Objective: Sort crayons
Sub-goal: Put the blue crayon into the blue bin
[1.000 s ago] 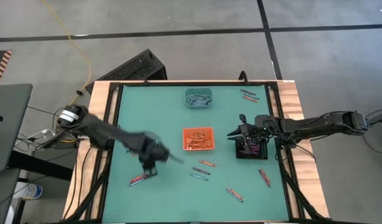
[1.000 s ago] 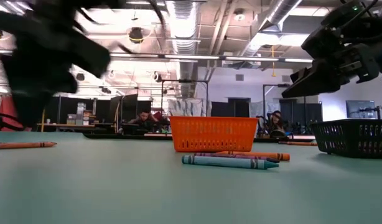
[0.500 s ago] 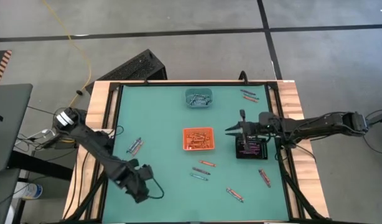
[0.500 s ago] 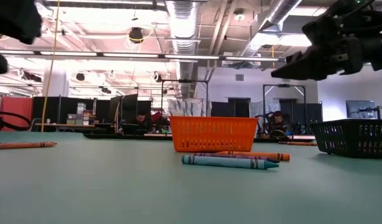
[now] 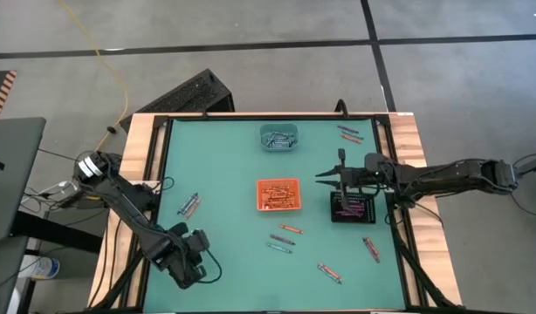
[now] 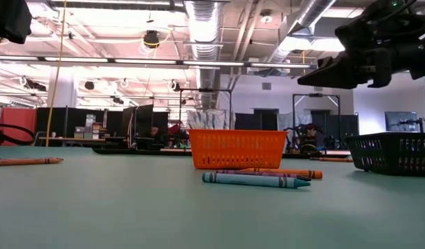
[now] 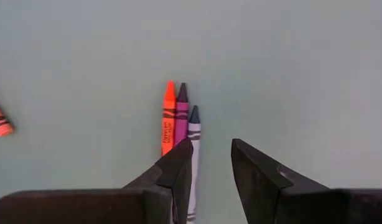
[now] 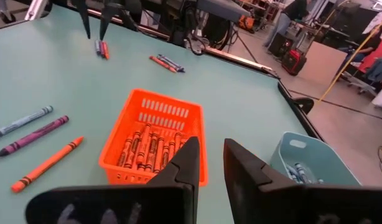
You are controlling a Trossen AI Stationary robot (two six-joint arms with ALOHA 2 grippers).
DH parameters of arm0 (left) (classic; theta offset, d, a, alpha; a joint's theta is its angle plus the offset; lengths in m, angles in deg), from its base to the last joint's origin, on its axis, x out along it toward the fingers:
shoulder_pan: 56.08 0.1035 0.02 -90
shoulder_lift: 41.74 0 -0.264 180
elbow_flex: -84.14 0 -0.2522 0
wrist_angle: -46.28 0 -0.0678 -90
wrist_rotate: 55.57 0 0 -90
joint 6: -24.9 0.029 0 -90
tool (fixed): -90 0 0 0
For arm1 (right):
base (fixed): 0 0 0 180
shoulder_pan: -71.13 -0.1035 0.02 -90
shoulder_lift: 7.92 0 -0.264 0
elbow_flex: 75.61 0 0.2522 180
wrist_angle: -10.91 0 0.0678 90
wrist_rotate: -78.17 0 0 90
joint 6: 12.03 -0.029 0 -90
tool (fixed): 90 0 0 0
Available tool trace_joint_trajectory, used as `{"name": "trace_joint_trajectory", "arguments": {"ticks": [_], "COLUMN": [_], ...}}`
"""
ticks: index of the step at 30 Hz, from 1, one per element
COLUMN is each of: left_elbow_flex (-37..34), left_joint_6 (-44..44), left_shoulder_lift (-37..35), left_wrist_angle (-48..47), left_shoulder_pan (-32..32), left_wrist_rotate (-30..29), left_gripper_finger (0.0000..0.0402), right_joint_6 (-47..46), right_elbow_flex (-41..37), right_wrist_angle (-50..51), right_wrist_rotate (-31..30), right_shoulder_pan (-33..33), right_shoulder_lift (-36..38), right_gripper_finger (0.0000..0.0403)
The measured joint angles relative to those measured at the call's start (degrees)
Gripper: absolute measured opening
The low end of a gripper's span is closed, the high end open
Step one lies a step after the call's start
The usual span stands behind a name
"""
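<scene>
Across the table [image 5: 224,166], plenty left to go astray: loose crayons [image 5: 285,233] scattered toward the near and right edges, with another three [image 5: 348,133] at the far right corner. Any outward nudge there could roll one over the side.

Next, the trays: orange tray [image 5: 278,194] in the middle, black tray [image 5: 351,208] just to its right, teal tray [image 5: 278,137] well behind. With orange and black so close together, a release slightly off target could land a crayon in the wrong colour.

Right end effector [image 5: 329,180] up in the air at the gap between those two trays, fingers a little apart, pinching nothing. A careless descent could clip a rim and shove a tray.

Left end effector [image 7: 209,146] at the near left of the table, fingers likewise parted and empty. Ahead of it, a trio of crayons [image 7: 178,121] lying side by side and touching (orange, purple-pink, blue-grey). Smallest and likeliest slip: closing on two at once, or flicking the neighbours away while grabbing one.
</scene>
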Motion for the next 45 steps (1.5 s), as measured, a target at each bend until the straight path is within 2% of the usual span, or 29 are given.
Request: {"name": "trace_joint_trajectory", "arguments": {"ticks": [10, 17, 20, 25, 29, 31, 33, 36, 40, 43, 45], "left_elbow_flex": [0.02, 0.22, 0.20, 0.14, 1.53, 3.11, 5.04, 8.46, 11.22, 11.59, 11.58], "left_joint_6": [3.92, 4.17, 5.10, 5.18, 8.13, 11.71, 16.01, 24.13, 43.24, 60.69, 69.61], "left_shoulder_lift": [8.11, 9.38, 9.43, 9.48, 9.64, 9.93, 10.01, 9.90, 9.83, 9.75, 9.77], "left_wrist_angle": [1.97, 1.53, 0.81, -0.22, -0.46, -1.41, -2.11, -0.19, 8.52, 19.97, 27.38], "left_shoulder_pan": [-0.11, -0.33, -0.35, 0.05, 1.49, 2.71, 4.77, 8.14, 15.09, 22.27, 27.70], "left_wrist_rotate": [0.59, 1.55, 2.46, 2.60, 1.82, 0.37, -3.52, -12.64, -22.43, -22.60, -18.10], "left_gripper_finger": [0.0102, 0.0098, 0.0076, 0.0013, 0.0012, 0.0012, 0.0012, 0.0012, 0.0012, 0.0012, 0.0012], "right_joint_6": [-0.44, -0.48, -0.48, -0.48, -0.46, -0.46, -0.46, -0.47, -0.42, -0.22, -0.19], "right_elbow_flex": [0.01, 0.01, 0.01, 0.01, 0.01, 0.01, 0.01, 0.01, 0.03, 0.03, 0.03], "right_wrist_angle": [-0.04, -0.27, -0.28, -0.27, -0.30, -0.49, -1.01, -1.88, -2.17, -2.15, -2.17], "right_wrist_rotate": [0.07, 0.08, 0.09, 0.09, 0.09, 0.09, 0.09, 0.09, 0.09, 0.11, 0.11], "right_shoulder_pan": [0.23, 0.23, 0.23, 0.24, 0.25, 0.23, 0.23, 0.24, 0.23, 0.25, 0.23], "right_shoulder_lift": [0.00, 0.00, 0.00, 0.00, 0.00, 0.00, 0.00, 0.00, 0.00, 0.00, -0.02], "right_gripper_finger": [0.0071, 0.0071, 0.0071, 0.0071, 0.0071, 0.0071, 0.0071, 0.0071, 0.0071, 0.0071, 0.0071]}}
